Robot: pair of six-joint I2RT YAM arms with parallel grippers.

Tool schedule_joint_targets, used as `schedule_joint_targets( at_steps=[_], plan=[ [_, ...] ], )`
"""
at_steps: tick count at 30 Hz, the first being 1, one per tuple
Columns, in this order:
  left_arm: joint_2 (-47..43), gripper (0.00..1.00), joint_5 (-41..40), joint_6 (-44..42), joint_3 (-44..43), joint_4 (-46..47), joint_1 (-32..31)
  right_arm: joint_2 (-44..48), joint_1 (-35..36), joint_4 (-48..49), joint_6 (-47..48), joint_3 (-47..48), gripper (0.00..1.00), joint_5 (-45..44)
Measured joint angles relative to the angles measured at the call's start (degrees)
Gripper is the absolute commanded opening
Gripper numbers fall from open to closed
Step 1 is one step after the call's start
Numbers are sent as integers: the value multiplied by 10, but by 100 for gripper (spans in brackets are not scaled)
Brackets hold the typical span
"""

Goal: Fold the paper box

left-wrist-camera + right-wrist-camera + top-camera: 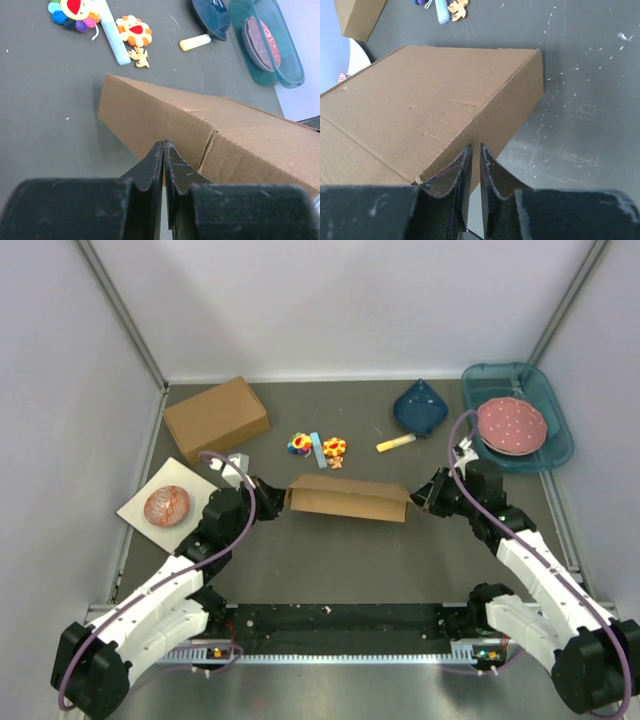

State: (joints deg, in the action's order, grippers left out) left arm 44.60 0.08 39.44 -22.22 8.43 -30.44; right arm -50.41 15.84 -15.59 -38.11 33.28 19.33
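Left claw (163, 145): narrow, empty, at the box (348, 498), left end.
Right claw (475, 148): narrow, empty, at right end.
Long axis: lay left-right between them.

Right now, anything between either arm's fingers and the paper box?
Nothing visible. The left fingers are nearly closed with their tips right at one end of the paper box, and the right fingers are at the other end.
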Motion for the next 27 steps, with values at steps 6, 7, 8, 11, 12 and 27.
schedule_joint_targets(
  at_steps=[6,7,8,11,12,27],
  plan=[
    [24,9,2,-6,-38,-22,0,-28,0,-23,-1,25,16,-15],
    [27,9,3,-6,-44,-26,0,-33,0,-28,-1,30,16,-16],
    [29,9,5,-6,-50,-29,0,-38,0,-36,0,36,17,-17],
    [32,9,14,-6,-61,-35,1,-48,0,-60,0,53,18,-22],
    [33,9,19,-5,-65,-38,1,-49,0,-71,0,59,18,-23],
    [4,11,42,-4,-81,-127,6,-76,-4,-160,12,149,25,-21]
  ],
)
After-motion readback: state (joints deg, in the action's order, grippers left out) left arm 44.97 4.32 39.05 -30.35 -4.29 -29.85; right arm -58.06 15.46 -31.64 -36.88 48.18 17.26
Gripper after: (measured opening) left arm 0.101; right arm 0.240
